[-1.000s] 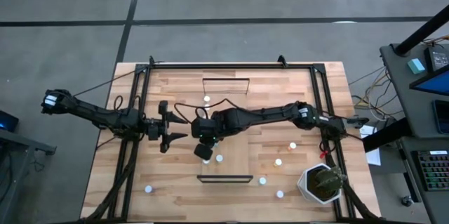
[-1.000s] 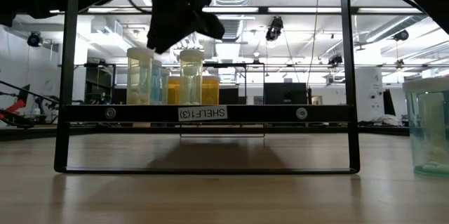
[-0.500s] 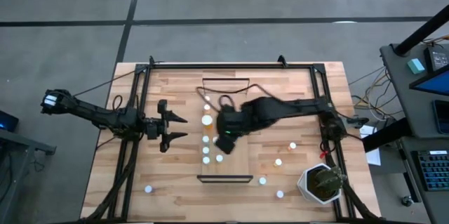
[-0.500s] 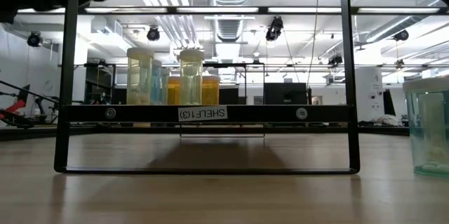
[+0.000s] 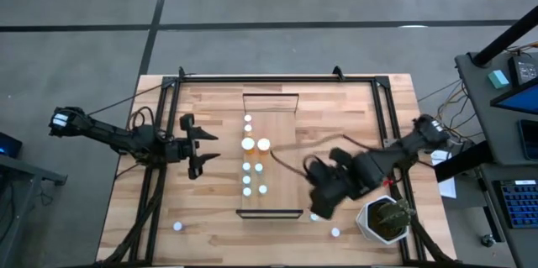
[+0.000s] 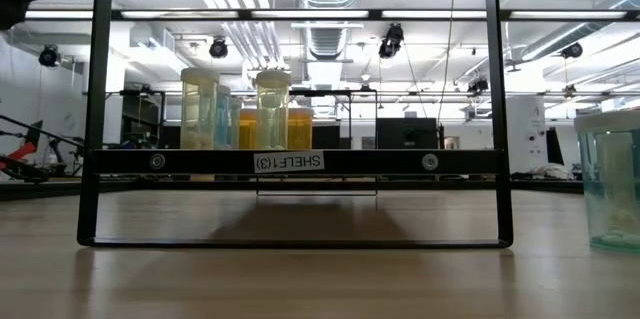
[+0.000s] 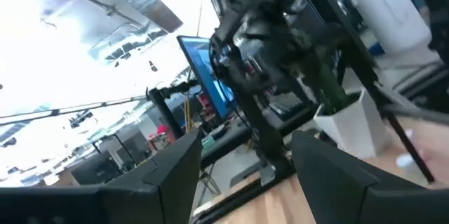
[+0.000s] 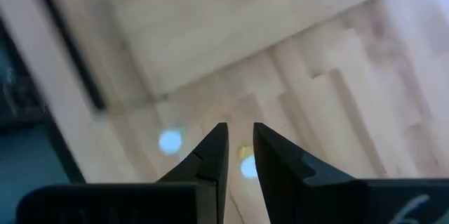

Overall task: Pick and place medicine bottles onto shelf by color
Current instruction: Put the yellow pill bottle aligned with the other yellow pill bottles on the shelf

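The shelf is a light plank lying in the middle of the table. Several white-capped medicine bottles stand upright on it in a row; the low view shows greenish bottles and orange bottles behind the shelf's dark rail. Loose bottles stand on the table at the near left and near right. My right gripper hovers right of the shelf's near end, pointing steeply down, open by a narrow gap with nothing in it. My left gripper is rising slowly, open, left of the shelf.
A potted plant in a white pot stands at the near right corner, close to my right arm. Black frame rails run along both sides of the table. Two blurred white caps lie below my right fingers.
My right gripper has swung from over the shelf's left row toward the table's right and near edges and risen out of the low view, its narrow gap unchanged. The bottles it covered now show standing on the shelf.
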Controlling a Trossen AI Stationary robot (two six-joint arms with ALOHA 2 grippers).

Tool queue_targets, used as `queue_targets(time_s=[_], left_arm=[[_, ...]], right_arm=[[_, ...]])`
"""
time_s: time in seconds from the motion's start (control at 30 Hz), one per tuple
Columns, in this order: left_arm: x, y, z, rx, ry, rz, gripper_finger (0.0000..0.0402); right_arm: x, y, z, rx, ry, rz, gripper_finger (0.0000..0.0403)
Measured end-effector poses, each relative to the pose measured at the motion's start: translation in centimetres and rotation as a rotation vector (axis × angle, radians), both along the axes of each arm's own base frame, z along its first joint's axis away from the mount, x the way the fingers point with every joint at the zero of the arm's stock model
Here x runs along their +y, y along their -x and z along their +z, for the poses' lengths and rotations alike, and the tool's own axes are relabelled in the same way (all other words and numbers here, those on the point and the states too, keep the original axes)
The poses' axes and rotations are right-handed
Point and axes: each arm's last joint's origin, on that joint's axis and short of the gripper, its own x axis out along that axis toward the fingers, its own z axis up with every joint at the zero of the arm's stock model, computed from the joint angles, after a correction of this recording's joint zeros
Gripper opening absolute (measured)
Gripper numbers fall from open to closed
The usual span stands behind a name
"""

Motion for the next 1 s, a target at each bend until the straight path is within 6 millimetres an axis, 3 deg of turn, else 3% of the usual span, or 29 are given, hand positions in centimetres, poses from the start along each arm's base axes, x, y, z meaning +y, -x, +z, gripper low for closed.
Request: queue_targets(time_s=[0.13,0.27,0.4,0.7,1.0], left_arm=[[0.0,0.1,0.3,-0.037,0.051,-0.016,0.0205],[0.1,0.3,0.7,-0.079,0.088,-0.028,0.0205],[0.1,0.6,1.3,-0.135,0.140,-0.047,0.0205],[0.1,0.5,1.4,-0.153,0.159,-0.055,0.0205],[0.1,0.4,1.4,-0.165,0.179,-0.063,0.0205]], right_arm=[[0.8,2.6,-1.8,-0.060,0.014,0.109,0.0059],[-0.5,5.0,-3.5,-0.084,0.023,0.121,0.0068],[-1.4,6.5,-5.9,-0.117,0.005,0.132,0.0106],[-1.9,7.8,-11.0,-0.101,0.032,0.284,0.0207],[-1.5,8.5,-13.8,-0.092,0.021,0.356,0.0228]])
